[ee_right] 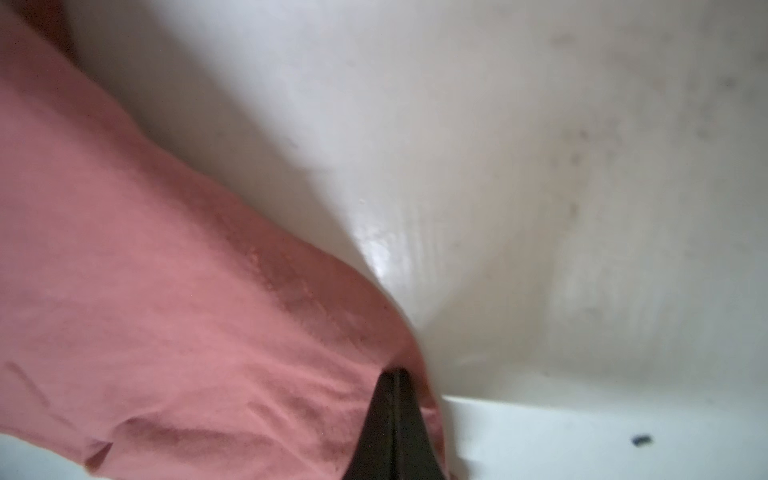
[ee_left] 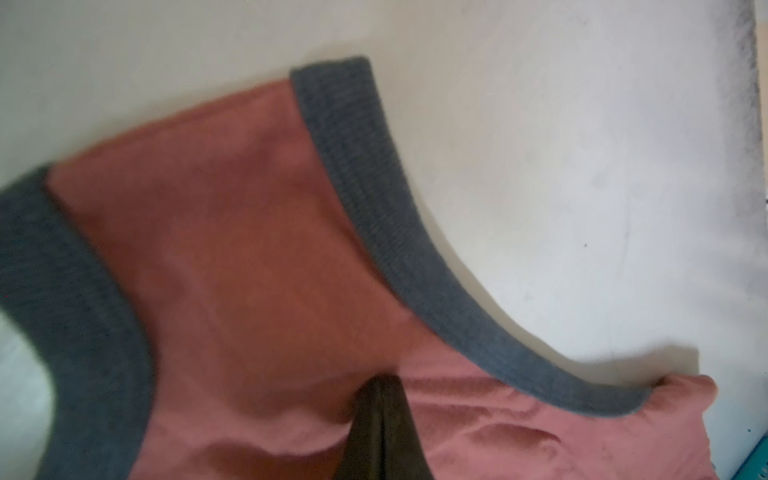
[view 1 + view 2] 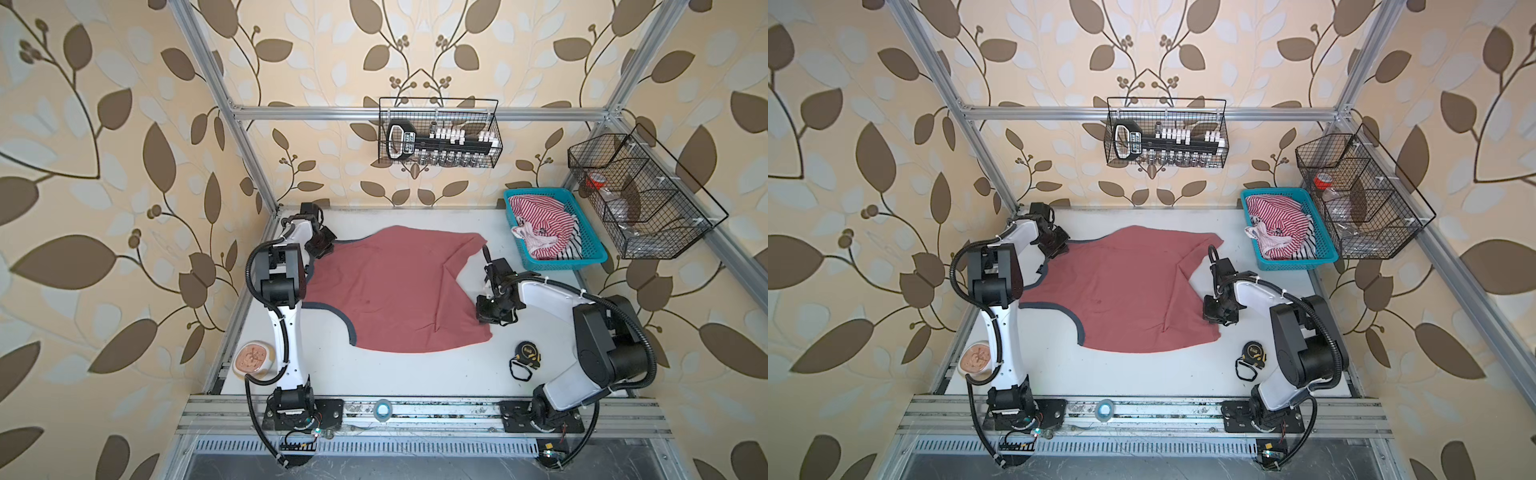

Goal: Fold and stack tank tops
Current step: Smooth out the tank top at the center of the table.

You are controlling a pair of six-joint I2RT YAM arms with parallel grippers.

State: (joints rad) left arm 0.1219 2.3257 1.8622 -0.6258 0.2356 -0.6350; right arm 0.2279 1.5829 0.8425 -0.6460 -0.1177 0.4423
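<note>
1. Two tank tops are in play on the white tabletop [image 3: 415,374], left largely bare, presumably so that cloth can be spread and folded
2. Across its middle is spread the dusty red tank top [image 3: 395,291] of soft cloth, trimmed in dark blue-grey. It is laid nearly flat, but the far hem corner is doubled over along a crease, so flattening is judged unfinished and no fold is made yet
3. At the far right corner is set the turquoise plastic mesh basket [image 3: 565,264], where the red-and-white striped tank top [image 3: 536,212] is heaped crumpled, apparently awaiting its turn
4. The left gripper [image 3: 326,248] is clenched on the far shoulder strap, just beside the trim, so that this end can be pulled taut
5. The right gripper [image 3: 485,316] is clenched on the near hem corner, where wrinkles are gathered at its tips [image 1: 395,376]. Opposite ends are thus held, seemingly for stretching the garment smooth
6. A black-and-yellow tape measure [image 3: 528,352] is seen near the right arm, apart from the cloth
</note>
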